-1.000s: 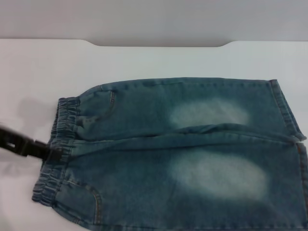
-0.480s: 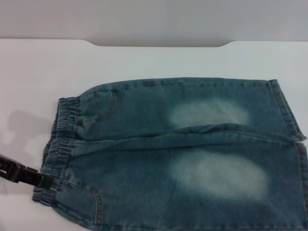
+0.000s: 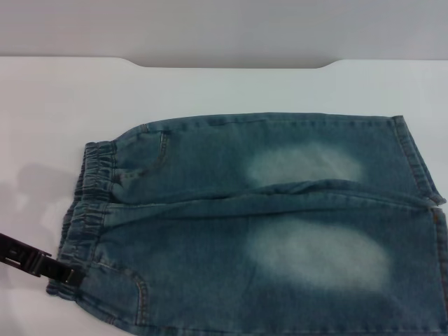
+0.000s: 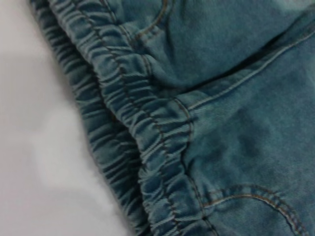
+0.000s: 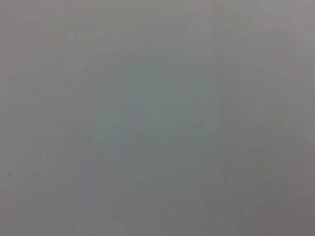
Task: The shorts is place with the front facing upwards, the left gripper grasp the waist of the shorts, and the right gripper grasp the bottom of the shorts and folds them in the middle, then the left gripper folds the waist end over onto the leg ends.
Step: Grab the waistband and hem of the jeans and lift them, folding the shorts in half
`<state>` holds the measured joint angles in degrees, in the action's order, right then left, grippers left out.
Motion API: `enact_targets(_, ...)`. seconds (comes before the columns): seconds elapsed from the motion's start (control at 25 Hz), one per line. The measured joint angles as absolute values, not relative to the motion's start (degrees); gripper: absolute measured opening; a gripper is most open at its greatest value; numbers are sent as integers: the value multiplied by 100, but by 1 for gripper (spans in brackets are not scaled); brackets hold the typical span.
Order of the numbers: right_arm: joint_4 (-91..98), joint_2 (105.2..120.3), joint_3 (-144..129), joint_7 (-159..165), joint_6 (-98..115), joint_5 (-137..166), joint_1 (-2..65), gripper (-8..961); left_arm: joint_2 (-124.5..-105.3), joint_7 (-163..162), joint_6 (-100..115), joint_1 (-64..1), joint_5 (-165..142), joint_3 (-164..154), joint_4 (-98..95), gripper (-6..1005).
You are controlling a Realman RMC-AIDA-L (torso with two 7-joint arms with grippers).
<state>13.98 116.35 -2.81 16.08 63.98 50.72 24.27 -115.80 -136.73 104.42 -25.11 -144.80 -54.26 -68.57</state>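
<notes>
1. Our left gripper (image 3: 70, 274) reaches in from the left edge of the head view as a dark bar, its tip at the near corner of the waist (image 3: 82, 231). Its fingers are part open, not closed on the cloth; our left wrist view shows only fabric, no fingers.

2. Over the last second this gripper has slid along the waistband toward us, from about the band's middle to its near corner. We judge it is lining up for its grasp there, not yet lifting: the band lies flat with no raised fold.

3. In the left wrist view the ruffled elastic waistband (image 4: 147, 147) fills the frame close up, with a curved pocket seam (image 4: 246, 189) beside it and bare white table (image 4: 34, 147) next to the band.

4. The shorts (image 3: 280, 224) lie flat, front up, on the white table (image 3: 210, 84). The waist is at our left and the leg hems (image 3: 420, 164) at our right, with two pale thigh patches between.

5. Our right gripper is not in the head view, and its wrist view shows only blank grey.

6. No fold has begun; both grasps remain to be made.
</notes>
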Motion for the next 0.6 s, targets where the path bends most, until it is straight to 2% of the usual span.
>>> enact_targets(0.6, 1429, 11628, -247, 1608, 6398, 5072, 2376, 576, -11433, -13741, 10423, -2575, -14600, -5295, -7043, 622)
